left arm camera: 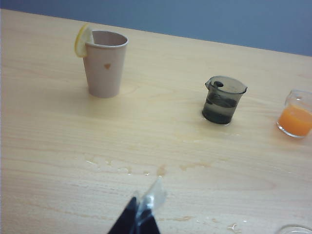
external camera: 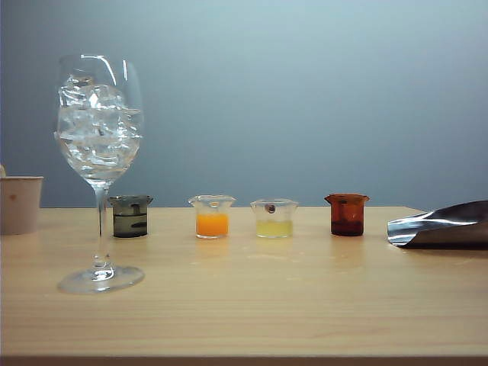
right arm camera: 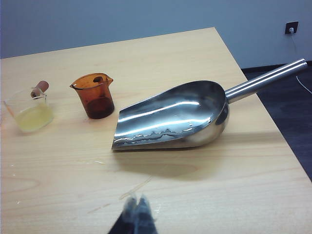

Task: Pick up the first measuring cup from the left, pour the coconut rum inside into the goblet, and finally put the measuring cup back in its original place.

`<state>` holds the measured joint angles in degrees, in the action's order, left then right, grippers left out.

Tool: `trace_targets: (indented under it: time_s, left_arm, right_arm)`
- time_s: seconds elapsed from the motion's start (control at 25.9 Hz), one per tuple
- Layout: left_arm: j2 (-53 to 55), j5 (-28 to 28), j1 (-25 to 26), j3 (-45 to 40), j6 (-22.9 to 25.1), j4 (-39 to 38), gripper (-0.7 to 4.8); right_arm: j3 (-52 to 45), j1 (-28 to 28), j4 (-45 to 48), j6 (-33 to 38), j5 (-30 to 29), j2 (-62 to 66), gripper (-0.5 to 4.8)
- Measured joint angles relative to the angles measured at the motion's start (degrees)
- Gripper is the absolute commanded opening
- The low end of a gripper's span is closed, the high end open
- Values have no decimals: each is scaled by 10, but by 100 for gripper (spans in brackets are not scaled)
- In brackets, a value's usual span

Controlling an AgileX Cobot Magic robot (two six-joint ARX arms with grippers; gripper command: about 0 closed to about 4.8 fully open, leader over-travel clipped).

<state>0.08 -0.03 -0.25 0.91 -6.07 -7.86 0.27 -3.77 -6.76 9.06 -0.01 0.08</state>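
Observation:
The first measuring cup (external camera: 130, 216), small and smoky grey with a pour lip, stands on the table just right of the goblet's stem; the left wrist view shows this cup (left arm camera: 224, 99) upright with clear liquid low inside. The goblet (external camera: 100, 145) is tall, clear and full of ice cubes. My left gripper (left arm camera: 144, 204) hangs shut and empty over bare wood, well short of the cup. My right gripper (right arm camera: 137, 201) is shut too, empty, near the table's front edge in front of the metal scoop. Neither arm shows in the exterior view.
A row continues right of the grey cup: a clear cup of orange liquid (external camera: 212, 216), a clear cup of pale yellow liquid (external camera: 274, 218) and an amber-brown cup (external camera: 347, 213). A steel scoop (right arm camera: 175, 116) lies at the right. A beige paper cup (left arm camera: 104, 63) with a lemon slice stands at the left.

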Motion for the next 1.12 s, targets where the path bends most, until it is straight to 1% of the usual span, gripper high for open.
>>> trace_targets:
  time_s: [0.31,0.42,0.5,0.62,0.77,0.89,0.93,0.96,1.12]
  left_arm:
    - [0,0,0,16,0,2,-5]
    - [0,2,0,38,0,0,-5]
    - [1,30,0,77,0,-33,-5]
    - [7,36,-1,125,0,-51,-5]
    - [39,39,-5,167,0,-62,-5]
    - [83,42,-7,221,1,-70,-5]
    - [113,46,-7,258,7,-74,-5]
    - [131,51,-7,277,16,-74,-5]
    - [209,86,-10,335,42,-77,-5]
  right_arm:
    - [1,-2,-1,1,0,0,-9]
    - [43,-2,-33,3,-1,1,-9]
    - [107,-2,-51,3,-1,8,-9]
    - [178,-2,-49,3,-4,52,-9]
    - [276,-2,-51,3,-62,156,-9]
    - [340,-2,-47,-2,-73,229,-9]
    - [377,-3,-35,-12,-74,276,-9]
    - [395,-4,-16,-15,-75,303,-9]
    - [431,-45,38,-18,-86,381,-9]
